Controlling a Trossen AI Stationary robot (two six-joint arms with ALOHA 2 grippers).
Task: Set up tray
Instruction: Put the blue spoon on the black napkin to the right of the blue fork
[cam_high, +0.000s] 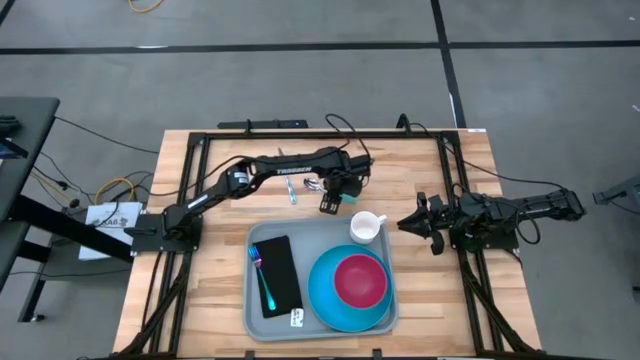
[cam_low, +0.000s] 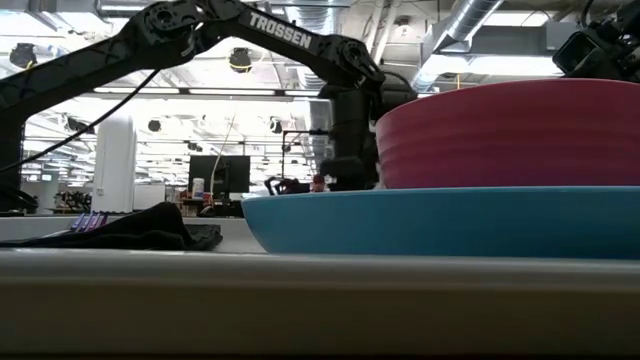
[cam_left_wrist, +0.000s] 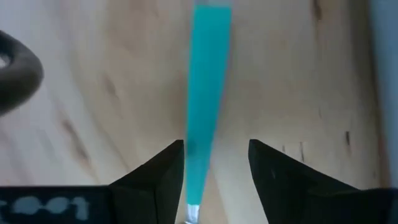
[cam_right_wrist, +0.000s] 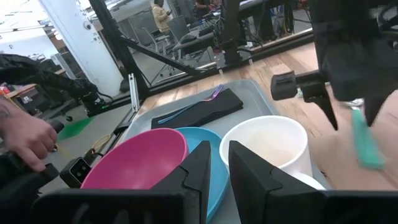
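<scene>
The grey-blue tray lies at the table's near middle. It carries a black napkin with a teal-handled, purple-tined fork, a blue plate with a pink bowl, and a white cup at its far right corner. My left gripper is open just beyond the tray's far rim, pointing down. Its fingers stand either side of a teal utensil handle that shows below them. My right gripper waits right of the cup with a narrow gap between its fingers. My left gripper comes from above, and the teal handle runs lengthwise through the gap, close along one finger. I cannot tell whether that finger touches it, or whether the handle lies on the table.
Another teal-blue utensil lies on bare wood left of the left gripper. A black frame rail borders the table's far side. A person's hand shows beyond the table in the right wrist view. Bare wood lies left of the tray.
</scene>
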